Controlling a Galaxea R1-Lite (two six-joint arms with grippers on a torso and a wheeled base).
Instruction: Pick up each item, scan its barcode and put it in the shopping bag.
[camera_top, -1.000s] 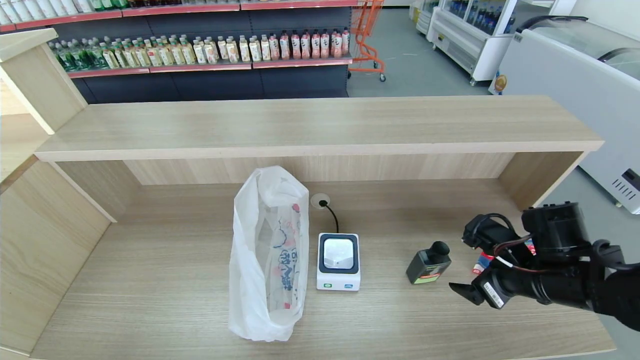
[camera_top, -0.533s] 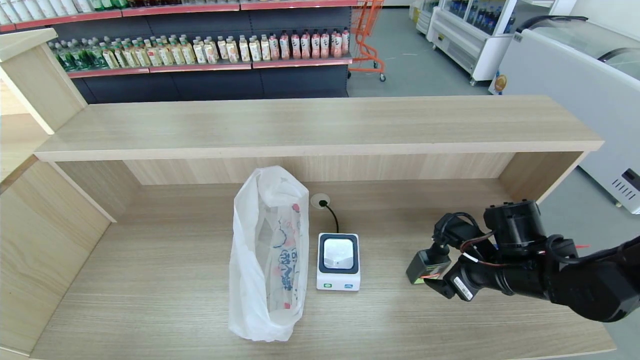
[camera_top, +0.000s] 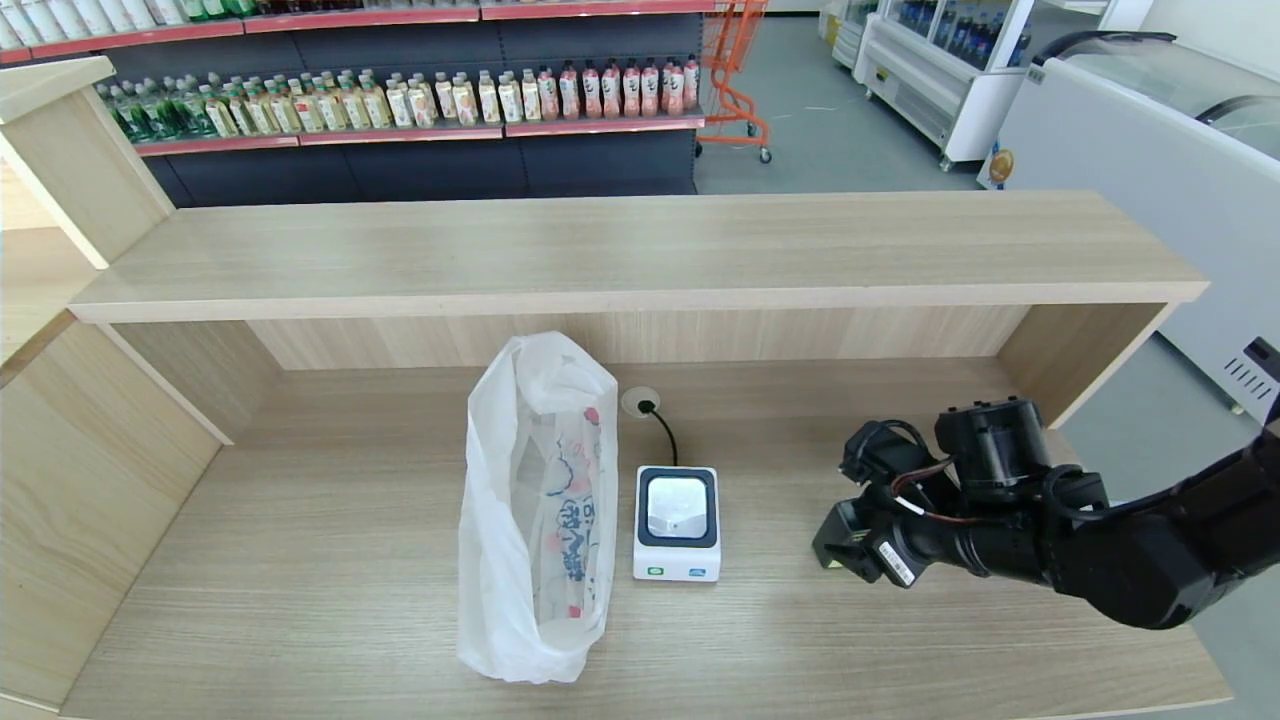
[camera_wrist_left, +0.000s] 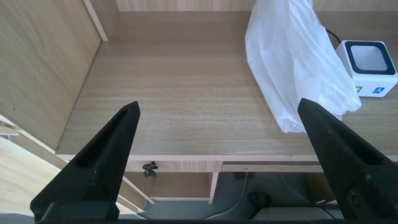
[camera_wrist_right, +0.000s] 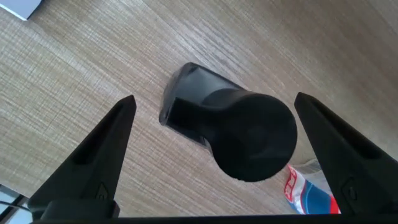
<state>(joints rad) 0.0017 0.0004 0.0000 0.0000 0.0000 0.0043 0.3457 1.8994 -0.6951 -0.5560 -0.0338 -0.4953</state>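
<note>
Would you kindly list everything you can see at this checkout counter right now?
shopping bag: one, white translucent, standing on the counter, left of the scanner
scanner: one, white with dark top, mid-counter
cable: one, black, from the scanner to a hole behind it
bottle: one, dark with black cap, standing right of the scanner
packet: one, red, white and blue, beside the bottle
counter: one, light wood, raised ledge behind
drink bottles: many, green to pink, on shelves behind
trolley: one, orange, in the aisle
freezers: white, far right
left hand: black, open, above the counter's near edge
right hand: black, open, fingers either side of the bottle
</note>
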